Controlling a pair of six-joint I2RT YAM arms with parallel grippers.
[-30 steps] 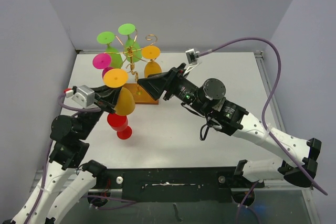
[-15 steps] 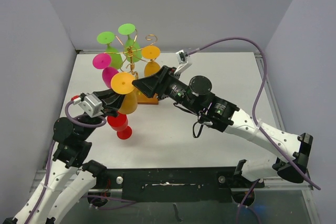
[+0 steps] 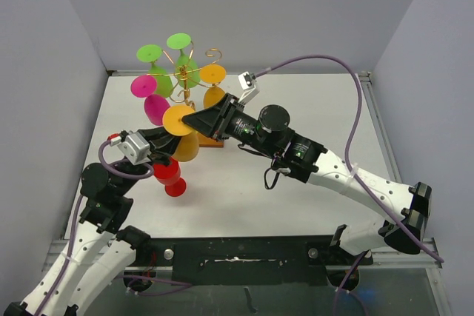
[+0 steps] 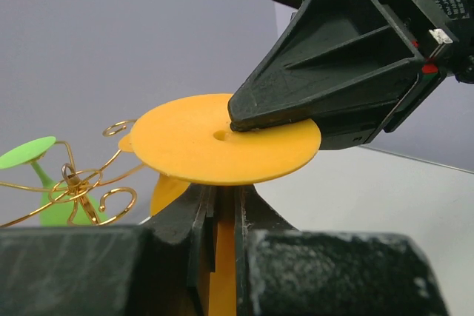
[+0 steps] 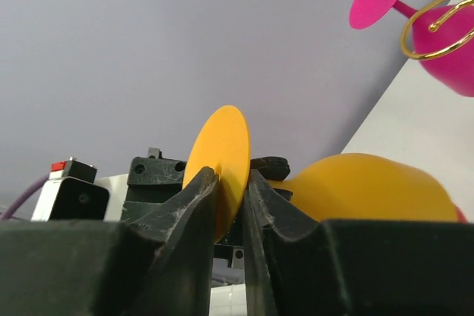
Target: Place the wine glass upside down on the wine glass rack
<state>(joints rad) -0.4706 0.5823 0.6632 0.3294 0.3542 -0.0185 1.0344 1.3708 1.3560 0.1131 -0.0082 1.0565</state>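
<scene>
The left tool (image 4: pixel 222 199) grips the upturned orange wine glass (image 4: pixel 185 142) by its stem. The right tool (image 5: pixel 231 183) pinches its foot, near the wine glass rack (image 3: pixel 209 141).

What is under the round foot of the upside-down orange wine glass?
Its stem, clamped by the shut left gripper, and below that the orange bowl. In the left wrist view the gripper covers the bowl. From above, the foot hides the stem.
</scene>
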